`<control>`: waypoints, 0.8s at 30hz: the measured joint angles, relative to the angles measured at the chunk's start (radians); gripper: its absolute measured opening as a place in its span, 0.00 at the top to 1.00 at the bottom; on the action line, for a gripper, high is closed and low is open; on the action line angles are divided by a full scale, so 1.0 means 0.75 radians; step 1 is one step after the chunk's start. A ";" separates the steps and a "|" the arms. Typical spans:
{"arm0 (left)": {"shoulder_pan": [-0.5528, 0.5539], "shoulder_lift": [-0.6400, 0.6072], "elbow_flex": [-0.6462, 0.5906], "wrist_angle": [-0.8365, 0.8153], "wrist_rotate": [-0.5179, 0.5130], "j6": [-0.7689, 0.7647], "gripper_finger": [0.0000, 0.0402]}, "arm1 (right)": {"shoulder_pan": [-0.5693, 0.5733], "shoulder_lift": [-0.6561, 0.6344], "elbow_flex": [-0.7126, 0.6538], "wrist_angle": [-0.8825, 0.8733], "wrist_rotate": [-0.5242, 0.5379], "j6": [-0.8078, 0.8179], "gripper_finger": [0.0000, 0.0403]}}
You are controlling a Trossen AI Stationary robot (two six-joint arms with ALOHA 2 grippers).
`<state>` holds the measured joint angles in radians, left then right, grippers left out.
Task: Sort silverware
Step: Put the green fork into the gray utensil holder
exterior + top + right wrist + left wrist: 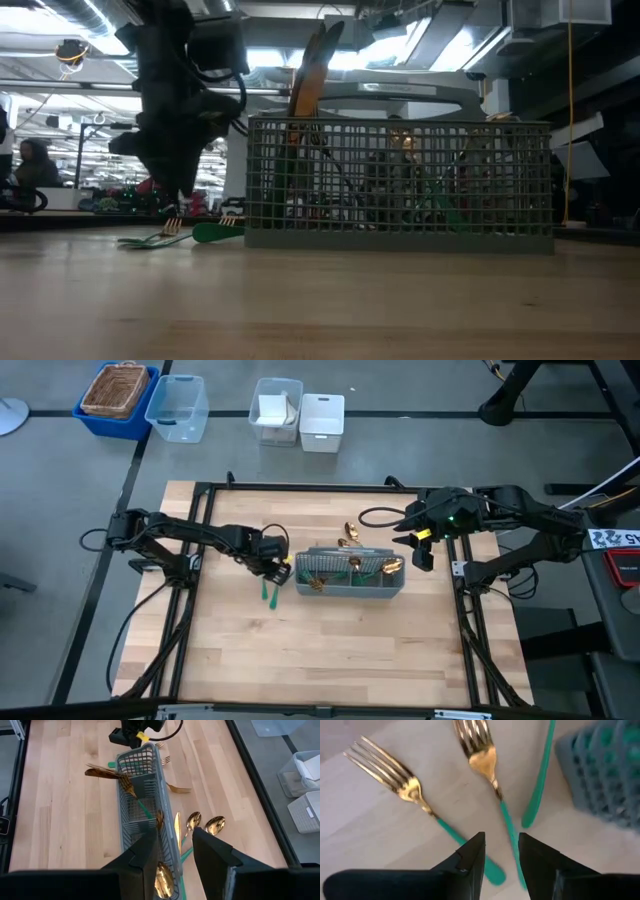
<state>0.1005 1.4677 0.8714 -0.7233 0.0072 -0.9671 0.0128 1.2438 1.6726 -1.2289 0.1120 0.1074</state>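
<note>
The left gripper hovers with fingers apart over two forks lying on the table just left of the caddy. It should centre on one teal handle before closing. The right gripper waits, parted. The caddy's contents are hard to make out

We see a grey mesh caddy standing just beside the left claw, on the side toward the right claw. Both claws hang over a pale wooden table edged by a black frame. Well beyond them, off the table, a blue bin of something brown, a clear tub and two white containers sit in a row. In the low view, a person sits far behind the left claw.
</note>
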 joint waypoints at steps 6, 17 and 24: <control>0.001 0.047 0.000 0.034 -0.114 -0.243 0.74 | 0.000 0.000 0.000 0.000 0.001 -0.001 0.70; -0.013 0.195 0.002 0.187 -0.114 -0.386 0.74 | -0.001 0.000 0.000 -0.003 0.001 -0.001 0.70; -0.009 0.281 0.008 0.184 -0.124 -0.387 0.74 | -0.001 0.000 0.000 -0.004 0.000 -0.001 0.70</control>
<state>0.0940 1.6785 0.8771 -0.5850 -0.0859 -1.2573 0.0124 1.2438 1.6726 -1.2318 0.1121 0.1066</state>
